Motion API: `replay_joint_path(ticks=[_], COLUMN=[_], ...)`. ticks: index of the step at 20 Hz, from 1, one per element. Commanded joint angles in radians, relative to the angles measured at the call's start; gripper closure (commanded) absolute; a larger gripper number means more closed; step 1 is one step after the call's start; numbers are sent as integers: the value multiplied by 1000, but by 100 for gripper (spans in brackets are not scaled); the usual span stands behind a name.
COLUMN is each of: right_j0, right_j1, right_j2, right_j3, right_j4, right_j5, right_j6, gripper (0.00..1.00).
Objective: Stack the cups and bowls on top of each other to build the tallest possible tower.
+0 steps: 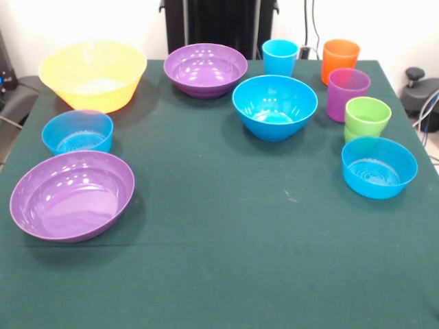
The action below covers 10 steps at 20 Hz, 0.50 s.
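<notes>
Ten pieces stand on the green counter (pixel 226 233), all upright with the mouth up, and none is stacked on another.

The biggest is the yellow bowl (pixel 92 74), at the far left corner. Next come the two purple bowls: one (pixel 71 195) sits at the near left and leans a little toward the camera, the other (pixel 205 69) is at the far side, near the middle. The medium blue bowl (pixel 274 107) stands right of this second purple bowl and a bit nearer to the camera. Two small blue bowls follow: one (pixel 77 132) is between the yellow bowl and the near purple bowl, on the left, and the other (pixel 379 166) is at the right edge.

The cups make a group at the far right. The light blue cup (pixel 280 57) is behind the medium blue bowl. The orange cup (pixel 340 61) is to its right, at the far edge. The translucent purple cup (pixel 348 94) stands just in front of the orange one, and the lime green cup (pixel 367 118) is just in front of the purple one, close behind the right small blue bowl.

Only the dark pedestal (pixel 219 24) of the robot shows at the top. The jaws are out of the picture, so I cannot tell their state.
</notes>
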Motion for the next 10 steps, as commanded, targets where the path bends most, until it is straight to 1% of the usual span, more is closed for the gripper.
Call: replay_joint_path(ticks=[1, 4, 7, 10], right_j0=[-173, -251, -317, -360], right_j1=[51, 68, 98, 118], right_j2=[49, 65, 92, 113], right_j3=[144, 97, 65, 37], right_j4=[75, 77, 65, 55], right_j5=[55, 123, 122, 138], right_j6=[-743, -848, -922, -967], gripper=[0, 0, 0, 0])
